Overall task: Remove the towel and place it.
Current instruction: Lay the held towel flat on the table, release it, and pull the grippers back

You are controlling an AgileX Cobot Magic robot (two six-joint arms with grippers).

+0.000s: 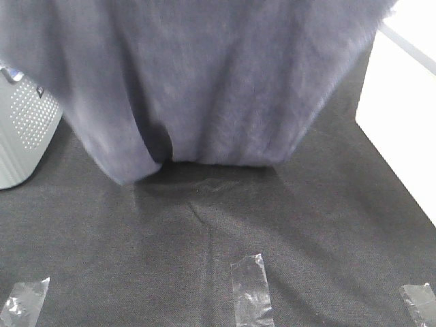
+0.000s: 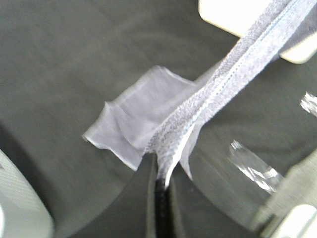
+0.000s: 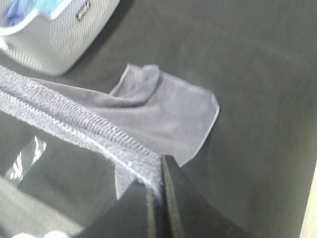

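Note:
The grey-lavender towel [image 1: 218, 82] hangs spread across the upper part of the exterior high view, its lower edge just above the black table cloth [image 1: 204, 231]. Neither gripper shows in that view. In the left wrist view my left gripper [image 2: 161, 171] is shut on the towel's stitched hem [image 2: 233, 64], and a corner of the towel [image 2: 138, 119] droops below it. My right gripper [image 3: 157, 173] is likewise shut on the hem [image 3: 74, 121] in the right wrist view, with another towel corner [image 3: 173, 114] hanging under it.
A grey perforated basket [image 1: 20, 129] stands at the left edge of the table, also seen as the basket [image 3: 54, 34] in the right wrist view. Clear tape strips [image 1: 251, 286] lie along the front edge. A white surface [image 1: 402, 102] borders the table on the right.

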